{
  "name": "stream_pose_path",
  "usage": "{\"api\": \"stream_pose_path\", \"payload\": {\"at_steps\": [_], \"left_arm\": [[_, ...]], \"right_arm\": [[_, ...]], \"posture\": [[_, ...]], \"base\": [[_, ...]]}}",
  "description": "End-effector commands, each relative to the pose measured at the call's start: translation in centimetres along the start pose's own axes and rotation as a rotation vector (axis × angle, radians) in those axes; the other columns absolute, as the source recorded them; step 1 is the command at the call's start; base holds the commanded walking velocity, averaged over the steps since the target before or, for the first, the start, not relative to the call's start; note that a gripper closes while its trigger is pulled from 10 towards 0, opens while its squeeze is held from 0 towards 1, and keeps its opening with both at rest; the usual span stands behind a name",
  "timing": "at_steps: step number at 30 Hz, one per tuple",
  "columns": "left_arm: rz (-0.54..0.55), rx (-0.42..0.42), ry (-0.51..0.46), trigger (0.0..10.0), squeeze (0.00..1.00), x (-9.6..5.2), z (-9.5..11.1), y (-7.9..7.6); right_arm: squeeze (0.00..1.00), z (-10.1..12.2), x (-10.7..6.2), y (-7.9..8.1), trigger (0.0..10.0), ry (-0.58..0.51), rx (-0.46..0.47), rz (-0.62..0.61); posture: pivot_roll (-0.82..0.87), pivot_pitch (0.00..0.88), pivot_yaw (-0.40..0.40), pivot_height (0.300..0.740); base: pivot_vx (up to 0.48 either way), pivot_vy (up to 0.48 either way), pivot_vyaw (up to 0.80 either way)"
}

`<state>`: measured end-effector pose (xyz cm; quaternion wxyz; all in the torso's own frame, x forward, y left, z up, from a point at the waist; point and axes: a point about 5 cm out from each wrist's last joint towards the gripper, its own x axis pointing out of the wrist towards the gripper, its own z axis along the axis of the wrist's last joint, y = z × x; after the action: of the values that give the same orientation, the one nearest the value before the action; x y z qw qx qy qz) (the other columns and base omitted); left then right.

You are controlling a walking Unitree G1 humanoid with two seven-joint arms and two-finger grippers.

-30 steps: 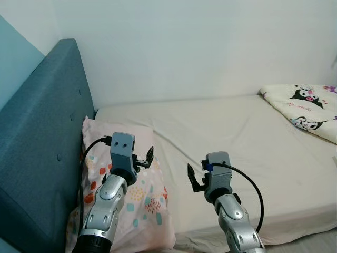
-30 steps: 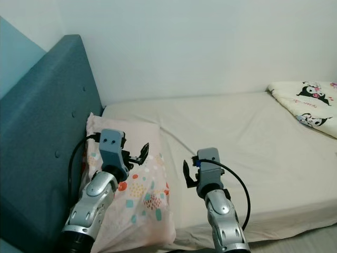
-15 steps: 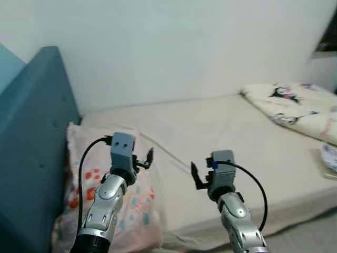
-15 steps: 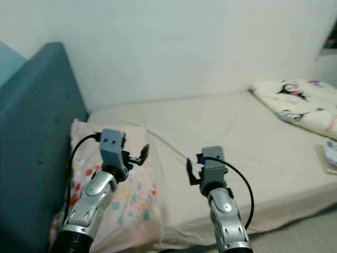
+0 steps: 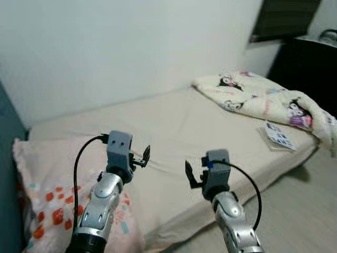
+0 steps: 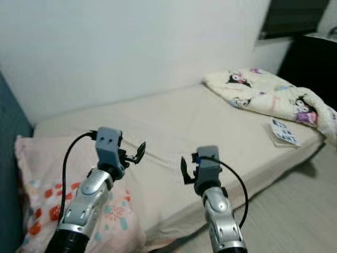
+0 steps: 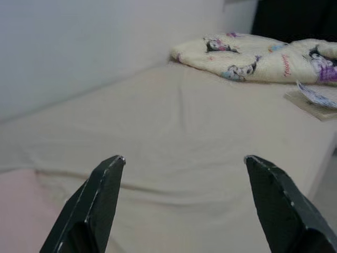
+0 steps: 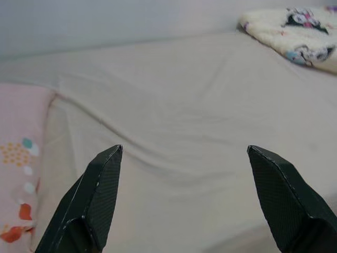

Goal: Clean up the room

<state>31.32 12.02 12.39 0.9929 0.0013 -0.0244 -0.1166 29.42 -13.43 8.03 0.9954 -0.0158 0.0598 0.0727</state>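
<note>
— Biggest thing first: the bed (image 5: 210, 126) takes up most of the room in front of it; bare beige sheet, one long crease running across the middle.

— And the blanket (image 5: 263, 97) is heaped at the far end, cartoon print, one edge hanging off the bed toward the floor (image 5: 300, 211); I'd guess that's what needs tidying (a room with so little out of place leaves few candidates).

— Could be; then the pillow (image 5: 42, 200), pink with coloured spots, lies at the near end under the left arm; the booklet (image 5: 277, 135) sits on the bed's edge just beside the blanket.

— Both arms are up and carrying nothing; the left gripper (image 7: 184, 163) has its fingers spread wide with only sheet between them; the right gripper (image 8: 184, 158) is the same, wide apart and empty.

— So what goes wrong from here?

— The blanket is well apart from both grippers; the robot must walk along the bed, and the overhanging edge could catch it; soft cloth may also slip or bunch between two thin fingers, so one pinch would drag a corner only.

— And the booklet could be swept off if the blanket is pulled carelessly.
</note>
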Motion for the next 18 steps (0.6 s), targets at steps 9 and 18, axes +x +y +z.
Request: {"api": "stream_pose_path", "payload": {"at_steps": [9,18], "left_arm": [[0.014,0.025,0.054,10.0,0.0,-0.3,-1.0,0.5],[0.023,0.028,0.077,10.0,0.0,-0.7,-1.7,1.1]], "right_arm": [[0.0,-0.4,0.0,-0.6,10.0,0.02,-0.019,-0.036],[0.0,-1.8,-0.4,-1.5,10.0,0.058,-0.041,-0.081]], "posture": [[0.01,0.0,-0.029,0.74],[0.01,0.0,-0.02,0.74]], "base": [[0.0,0.0,-0.8],[0.0,0.0,-0.8]]}}
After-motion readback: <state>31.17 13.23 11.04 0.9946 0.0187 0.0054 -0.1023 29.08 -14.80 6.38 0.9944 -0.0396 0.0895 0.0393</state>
